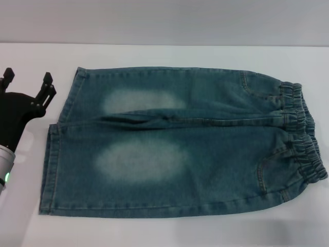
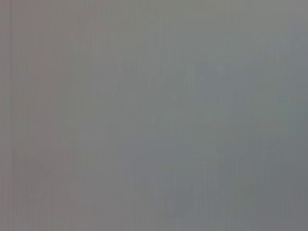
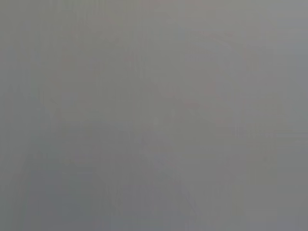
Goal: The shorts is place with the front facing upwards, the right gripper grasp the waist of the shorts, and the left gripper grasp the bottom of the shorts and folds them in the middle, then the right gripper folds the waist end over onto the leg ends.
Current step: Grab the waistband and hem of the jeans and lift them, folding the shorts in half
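Note:
The blue-green denim shorts [image 1: 180, 149] lie flat and spread out on the white table, front up, with two pale faded patches. Their gathered elastic waist [image 1: 303, 139] points to the right. The bottom of the shorts [image 1: 51, 154], two straight hemmed leg ends, points to the left. My left gripper [image 1: 28, 85] is at the left edge of the head view, open, a short way left of the far leg's hem and holding nothing. My right gripper is out of view. Both wrist views show only plain grey.
The white table [image 1: 164, 231] runs around the shorts on all sides. A pale wall rises behind the table's far edge [image 1: 164, 43].

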{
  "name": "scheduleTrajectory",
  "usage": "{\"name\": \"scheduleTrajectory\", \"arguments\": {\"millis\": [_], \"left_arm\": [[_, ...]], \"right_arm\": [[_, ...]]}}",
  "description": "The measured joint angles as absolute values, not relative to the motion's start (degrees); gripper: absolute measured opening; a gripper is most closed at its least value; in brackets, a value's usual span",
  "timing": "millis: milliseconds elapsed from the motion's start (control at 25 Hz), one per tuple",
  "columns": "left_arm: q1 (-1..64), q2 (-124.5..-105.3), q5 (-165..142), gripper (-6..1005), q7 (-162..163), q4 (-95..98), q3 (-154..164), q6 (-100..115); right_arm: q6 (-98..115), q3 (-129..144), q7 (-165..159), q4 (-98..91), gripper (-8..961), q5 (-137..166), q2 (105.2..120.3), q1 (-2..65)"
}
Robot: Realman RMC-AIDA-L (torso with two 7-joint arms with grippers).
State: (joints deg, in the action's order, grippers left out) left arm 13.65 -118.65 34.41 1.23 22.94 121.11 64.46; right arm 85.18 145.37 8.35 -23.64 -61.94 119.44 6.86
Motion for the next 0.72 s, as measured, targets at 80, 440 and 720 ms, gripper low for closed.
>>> {"name": "scheduleTrajectory", "arguments": {"millis": [80, 440, 720], "left_arm": [[13.7, -118.65, 34.3, 851, 1.2, 22.9, 121.1, 64.4], [13.5, -118.39, 33.8, 847, 1.0, 24.1, 121.8, 64.2], [13.0, -117.32, 32.6, 844, 1.1, 31.3, 122.2, 57.4]], "right_arm": [[85.2, 145.4, 8.3, -23.7, 694, -61.9, 119.47, 6.9], [84.9, 145.4, 8.3, -25.5, 693, -61.0, 119.34, 6.8], [69.3, 141.9, 9.6, -35.4, 693, -58.9, 116.83, 9.1]]}}
